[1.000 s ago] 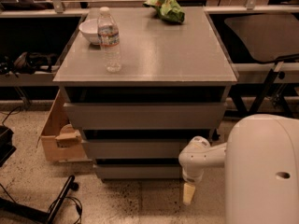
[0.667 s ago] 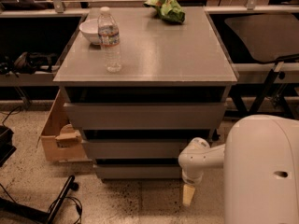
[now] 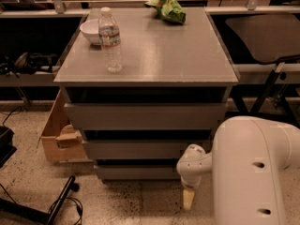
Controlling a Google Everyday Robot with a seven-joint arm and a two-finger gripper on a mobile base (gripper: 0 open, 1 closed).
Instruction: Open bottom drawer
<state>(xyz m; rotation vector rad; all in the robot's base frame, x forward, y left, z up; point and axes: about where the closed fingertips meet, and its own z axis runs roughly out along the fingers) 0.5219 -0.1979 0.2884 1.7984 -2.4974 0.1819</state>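
**APPROACH STAGE: BOTTOM DRAWER NOT YET ENGAGED**

My arm (image 3: 253, 172), a smooth white rounded shell, fills the near right. From its wrist my claw (image 3: 188, 199) hangs tip-down, a tan wedge over the speckled floor (image 3: 117, 203). I cannot tell whether it is spread or pressed together, and nothing shows in its hold.

Just left of the claw, slightly above its tip, sits the bottom drawer (image 3: 136, 172). It has a flat, matte grey front with no handle and is the slimmest of three. The claw stands near its right end, and I cannot confirm contact. I judge the step in hand to be the approach.

The smooth front offers nothing to pinch. The next move therefore calls for a hook into the dark gap along its upper lip, then a straight pull toward me.

Above the claw and to its left come the middle front (image 3: 140, 149) and the taller top front (image 3: 145, 116), both plain grey slabs.

Further up lies the satin grey top (image 3: 159, 55). On it:
- An upright clear plastic bottle (image 3: 111, 39), up and left of the claw.
- A white bowl (image 3: 91, 31), just behind the bottle.
- A crumpled green bag (image 3: 168, 8), at the far edge.

Low to the far left, a brown cardboard box (image 3: 58, 135) stands beside the cabinet.
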